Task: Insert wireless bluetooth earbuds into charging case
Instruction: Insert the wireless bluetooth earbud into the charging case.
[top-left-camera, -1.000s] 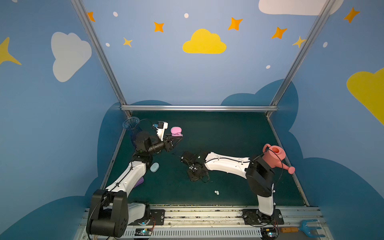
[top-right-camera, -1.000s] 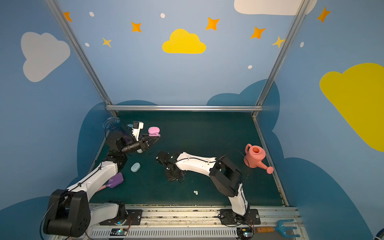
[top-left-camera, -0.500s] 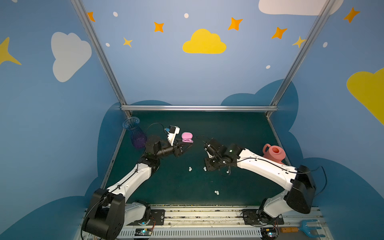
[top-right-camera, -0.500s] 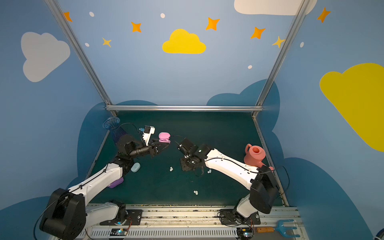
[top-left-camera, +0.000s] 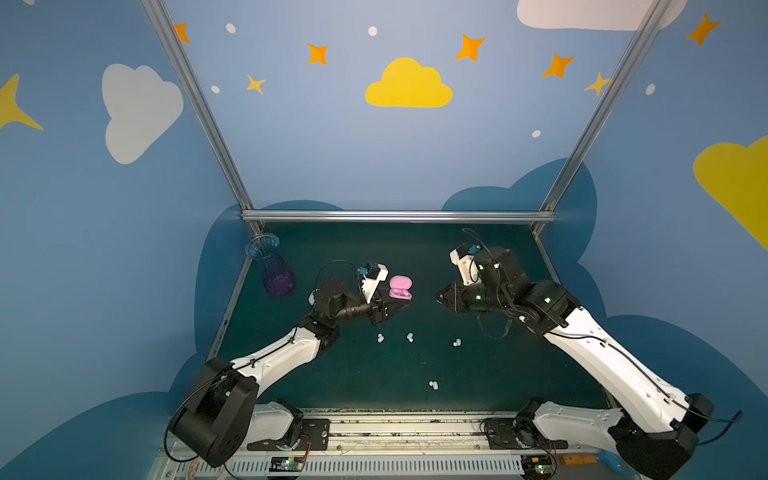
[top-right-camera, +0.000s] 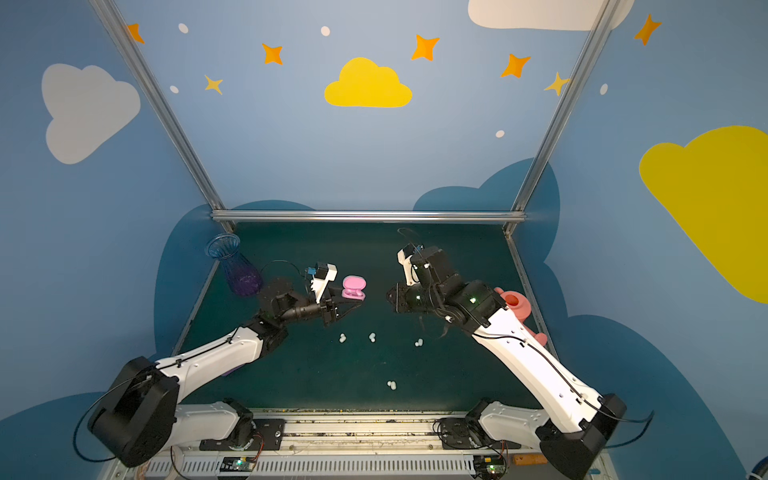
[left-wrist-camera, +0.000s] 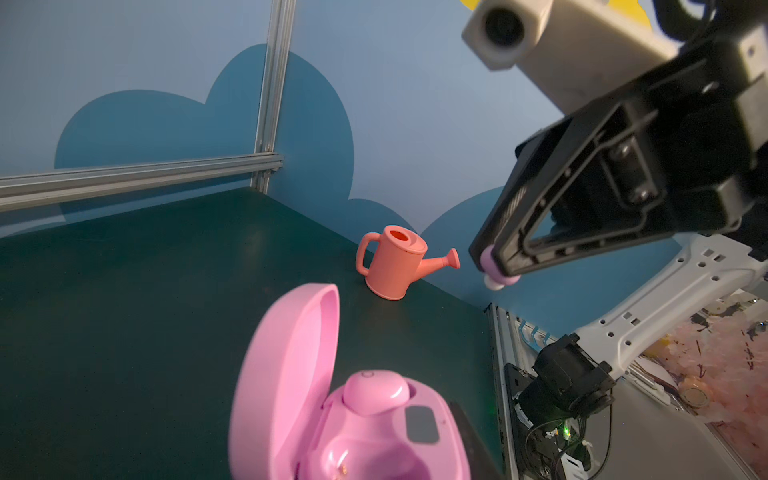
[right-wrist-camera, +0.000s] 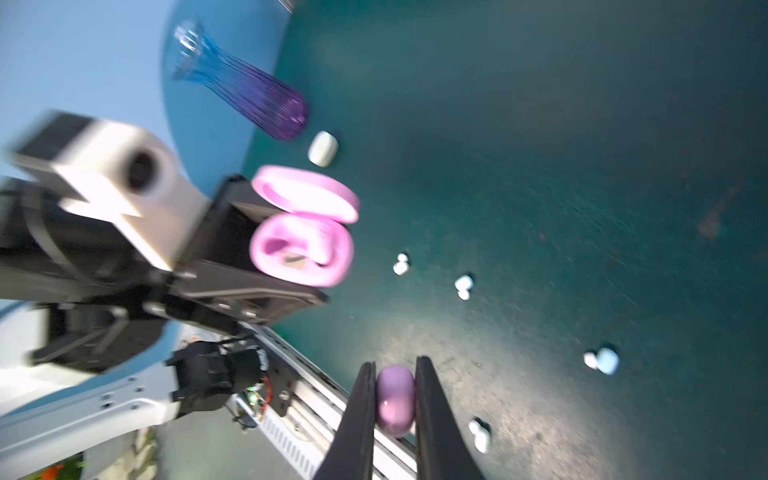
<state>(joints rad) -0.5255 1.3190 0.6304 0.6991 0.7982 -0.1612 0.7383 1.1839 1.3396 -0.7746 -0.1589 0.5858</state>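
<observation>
Two moves inside the last second: up off the mat with the right gripper, and in toward the middle with the left gripper. Clenched at the right on a lilac earbud; clamped at the left on the base of the open pink charging case, carried clear of the mat. Facing each other now, near but apart, with no contact yet. Inside the case, shows one seated earbud and an empty well beside it. Leaves four loose earbuds scattered on the mat below. Looks like pickup done and insertion next. Probably calls for lining up over the empty well and pressing in without jarring its neighbour.
</observation>
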